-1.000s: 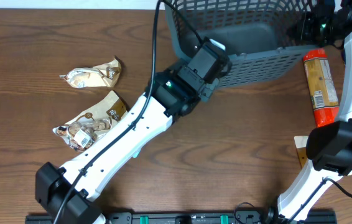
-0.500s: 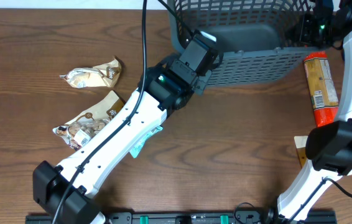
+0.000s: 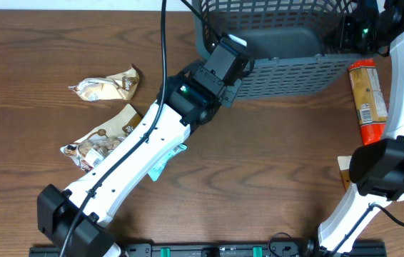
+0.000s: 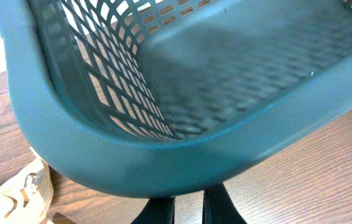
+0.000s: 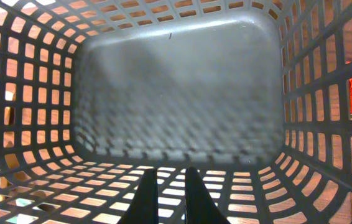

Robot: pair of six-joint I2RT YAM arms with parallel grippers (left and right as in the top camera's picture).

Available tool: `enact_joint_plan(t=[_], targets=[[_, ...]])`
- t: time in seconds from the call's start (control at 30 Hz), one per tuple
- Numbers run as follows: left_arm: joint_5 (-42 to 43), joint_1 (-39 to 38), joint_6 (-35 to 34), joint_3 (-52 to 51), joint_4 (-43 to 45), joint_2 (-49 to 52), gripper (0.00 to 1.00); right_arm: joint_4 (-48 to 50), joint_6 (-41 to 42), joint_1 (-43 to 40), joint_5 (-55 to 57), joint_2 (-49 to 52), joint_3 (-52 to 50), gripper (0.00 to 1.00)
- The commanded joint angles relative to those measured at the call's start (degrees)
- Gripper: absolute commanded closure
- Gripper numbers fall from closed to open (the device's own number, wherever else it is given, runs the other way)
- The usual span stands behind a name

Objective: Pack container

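The basket (image 3: 295,68) sits at the far side of the table (image 3: 273,157), its far part cut off by the top edge of the overhead view. Nothing can be seen lying on its solid bottom.

The left pincer (image 4: 188,202) is at the basket's near left corner. In the left wrist view its two fingers (image 4: 218,208) stand clenched almost together, with only a thin strip of wood showing between them. Their tips run up under the thick rim (image 4: 163,168) and are lost behind it, so I cannot tell whether they pinch the wall below it.

The right pincer (image 5: 171,171) is at the basket's right end and looks along the inside. Its fingers (image 5: 148,196) are drawn close, with a narrow slit between them through which the lattice wall (image 5: 33,93) shows. Nothing is held between them. I cannot tell whether they touch the mesh.

Just beside the basket's right end lies an orange tube-shaped packet (image 3: 368,100). Well to the left of the basket are two crumpled tan snack packets (image 3: 105,86) (image 3: 98,143), one nearer to the basket than the other. A pale teal packet (image 3: 165,165) peeps out from under the left arm, nearer the front than the basket.
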Motion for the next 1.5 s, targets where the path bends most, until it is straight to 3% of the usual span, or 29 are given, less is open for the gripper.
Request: enact_joint_plan(t=[0.0,0.97,1.0,1.07,1.1,1.2,1.23,1.37,1.47], targets=[[-0.68,0.83,0.90,0.20,0.61,0.52,0.94,-0.50,-0.55,0.33,0.15,0.13,-0.59,0.99],[-0.66,3.63,1.09,0.20,2.64,0.52,0.94,-1.77,-0.57,0.33,0.15,0.13,-0.59,0.99],[-0.66,3.63,1.09,0.20,2.64,0.52,0.93,-1.77,-0.57,0.33,0.15,0.13,-0.59,0.99],[-0.63,3.61,1.09,0.20,2.56,0.52,0.83,-1.70,-0.57,0.33,0.15,0.13,-0.59,0.99],[-0.66,3.61,1.09,0.20,2.49,0.52,0.73,-1.68,-0.57,0.33,0.15,0.13,-0.59,0.96],[-0.66,3.52,1.09,0.20,2.40,0.52,0.37,-1.29,-0.57,0.33,0.15,0.13,-0.59,0.60],[-0.66,3.52,1.09,0.20,2.38,0.52,0.32,-1.09,-0.55,0.33,0.13,0.13,-0.59,0.46],[-0.66,3.50,1.09,0.20,2.21,0.52,0.29,0.04,-0.55,0.33,-0.04,0.13,-0.57,0.20],[-0.63,3.50,1.09,0.20,1.31,0.50,0.29,1.09,-0.55,0.33,-1.18,0.11,-0.57,0.11]])
